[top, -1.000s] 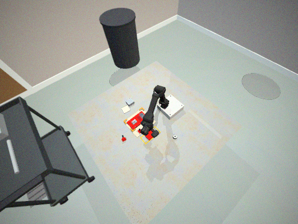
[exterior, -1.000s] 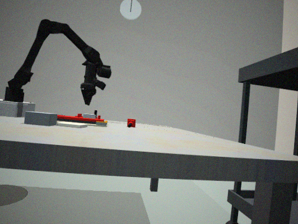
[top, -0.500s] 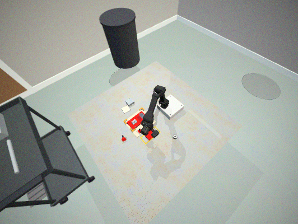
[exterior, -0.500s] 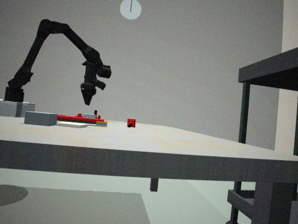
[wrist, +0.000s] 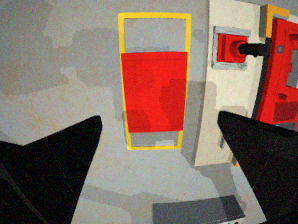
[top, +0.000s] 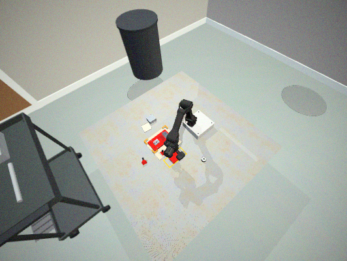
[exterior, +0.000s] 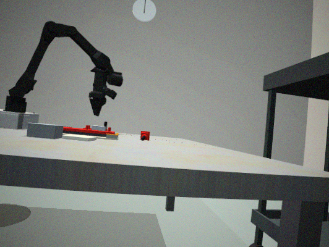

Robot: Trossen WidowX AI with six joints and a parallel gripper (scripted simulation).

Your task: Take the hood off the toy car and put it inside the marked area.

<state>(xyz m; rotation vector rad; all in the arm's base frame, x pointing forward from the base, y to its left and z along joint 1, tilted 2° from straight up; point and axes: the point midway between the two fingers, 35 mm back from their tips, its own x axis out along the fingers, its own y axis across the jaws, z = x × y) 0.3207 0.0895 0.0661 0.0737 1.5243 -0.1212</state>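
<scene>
We judge the hood point(wrist: 153, 90) a light, stiff, thin plate, best pinched by its edges; our pincer point(wrist: 160, 139) hangs spread, empty.

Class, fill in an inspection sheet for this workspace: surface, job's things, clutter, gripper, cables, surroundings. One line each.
Surface: pale table, faintly stained.
Job's things: red hood lies flat inside the yellow marked area; toy car sits beside it.
Clutter: small red part, grey block, small white ring, all apart from the hood.
Gripper: gripper open, empty, raised above the hood, touching nothing.
Cables: nothing seen.
Surroundings: dark bin, dark shelf cart, wall clock.
</scene>
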